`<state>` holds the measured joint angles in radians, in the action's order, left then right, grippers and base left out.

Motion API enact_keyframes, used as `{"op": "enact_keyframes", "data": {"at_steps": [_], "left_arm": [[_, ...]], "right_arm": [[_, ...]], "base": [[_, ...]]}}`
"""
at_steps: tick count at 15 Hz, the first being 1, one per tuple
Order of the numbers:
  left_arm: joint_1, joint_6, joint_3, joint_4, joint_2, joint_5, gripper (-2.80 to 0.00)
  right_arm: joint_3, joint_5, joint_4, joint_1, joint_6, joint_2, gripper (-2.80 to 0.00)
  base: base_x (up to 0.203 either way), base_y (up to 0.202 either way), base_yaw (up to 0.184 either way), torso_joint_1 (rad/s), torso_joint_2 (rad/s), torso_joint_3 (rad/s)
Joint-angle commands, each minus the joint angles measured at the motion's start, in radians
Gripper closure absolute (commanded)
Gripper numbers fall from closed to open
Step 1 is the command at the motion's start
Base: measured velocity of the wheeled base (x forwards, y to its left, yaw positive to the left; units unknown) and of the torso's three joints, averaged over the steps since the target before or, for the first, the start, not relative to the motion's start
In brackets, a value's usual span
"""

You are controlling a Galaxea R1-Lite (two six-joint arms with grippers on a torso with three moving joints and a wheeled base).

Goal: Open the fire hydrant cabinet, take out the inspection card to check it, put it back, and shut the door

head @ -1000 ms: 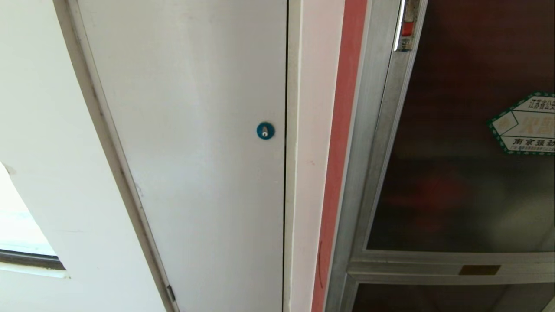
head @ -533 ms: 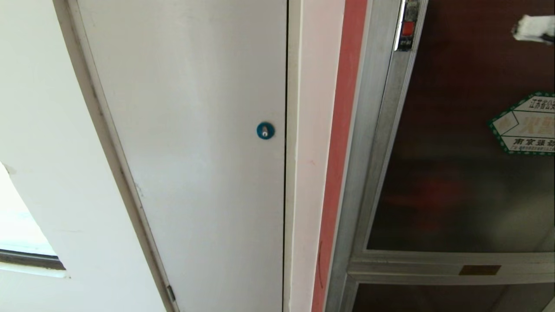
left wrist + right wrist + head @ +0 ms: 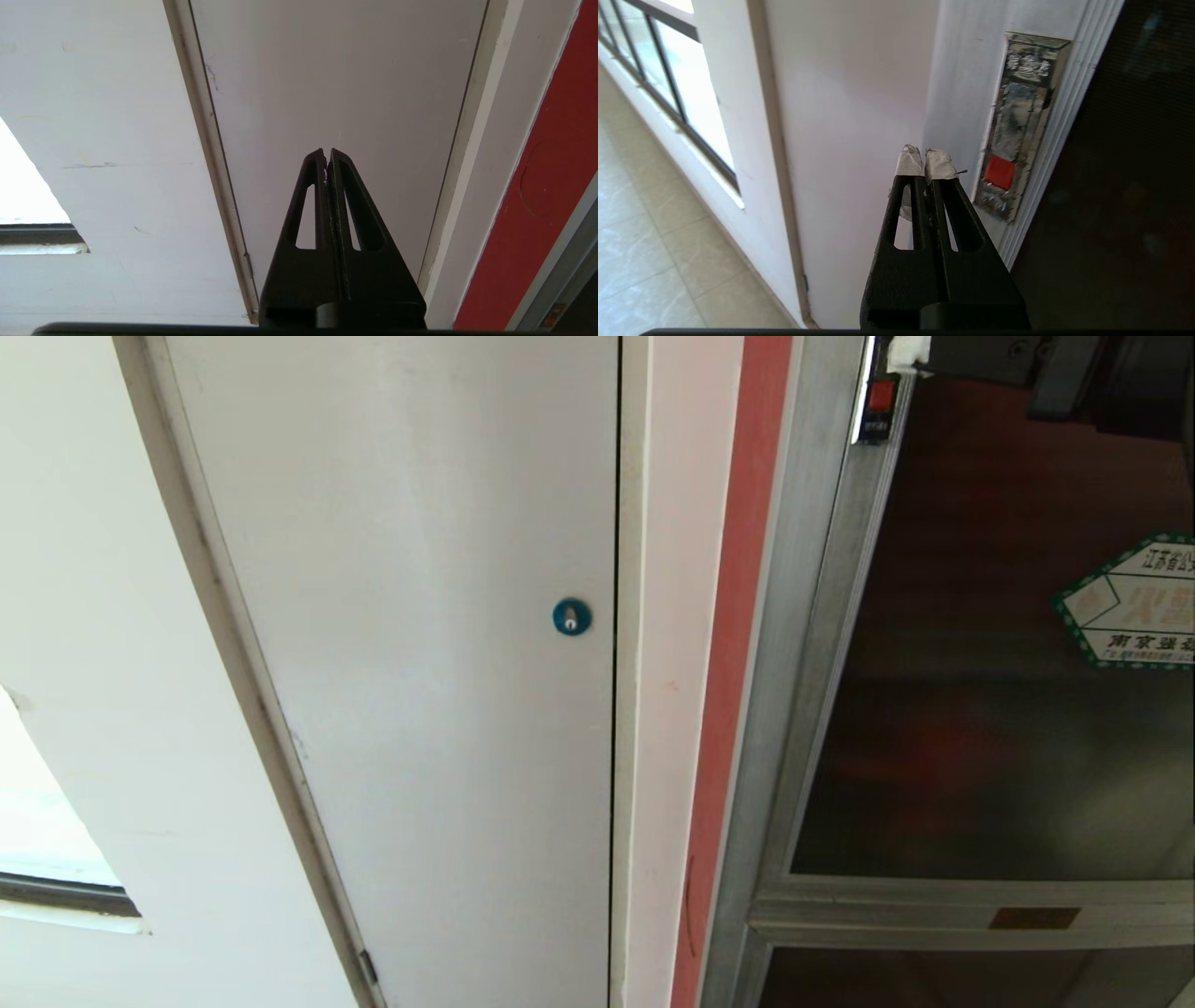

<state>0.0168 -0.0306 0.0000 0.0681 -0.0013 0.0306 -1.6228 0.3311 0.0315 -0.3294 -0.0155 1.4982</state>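
Right gripper [image 3: 907,353] is up by the door [image 3: 990,709] latch [image 3: 878,401], taped fingers [image 3: 941,164] pinched together on nothing; left gripper [image 3: 327,155] clenched too, parked facing the white door [image 3: 336,93].

- The fire hydrant cabinet [image 3: 803,644] had a brushed, silvery metal frame with ribbed edges and a dull sheen.
- The door [image 3: 980,728] was dark tinted glass, smooth and glossy, carrying soft reflections.
- The hexagonal sticker [image 3: 1134,602] on it looked like printed paper or film, slightly shiny.
- The latch [image 3: 1017,126] was worn, scuffed metal, patchy and tarnished, with a matt red plastic tab.
- The white door [image 3: 411,644] was painted smooth and matt, with a glossy blue lock [image 3: 571,617].
- The right gripper [image 3: 926,163] was matt black textured plastic, its fingertips [image 3: 909,162] wrapped in whitish, crinkled tape.
- The left gripper [image 3: 327,154] was the same matt black plastic, bare at the tips.
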Motion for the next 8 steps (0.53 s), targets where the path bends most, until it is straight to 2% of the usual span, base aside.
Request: {"op": "enact_keyframes", "data": {"at_steps": [1,3,8], "left_arm": [[0.0,0.0,0.028,0.001,0.001,0.0,0.0],[0.0,0.0,0.028,0.001,0.001,0.0,0.0],[0.0,0.0,0.028,0.001,0.001,0.0,0.0]], "right_arm": [[-0.009,-0.027,-0.014,0.0,0.0,0.039,0.0],[-0.009,-0.07,-0.016,0.003,0.002,0.048,0.0],[-0.005,-0.107,-0.016,0.006,0.002,0.048,0.0]], "base": [[0.0,0.0,0.0,0.0,0.0,0.0],[0.0,0.0,0.0,0.0,0.0,0.0],[0.0,0.0,0.0,0.0,0.0,0.0]]}}
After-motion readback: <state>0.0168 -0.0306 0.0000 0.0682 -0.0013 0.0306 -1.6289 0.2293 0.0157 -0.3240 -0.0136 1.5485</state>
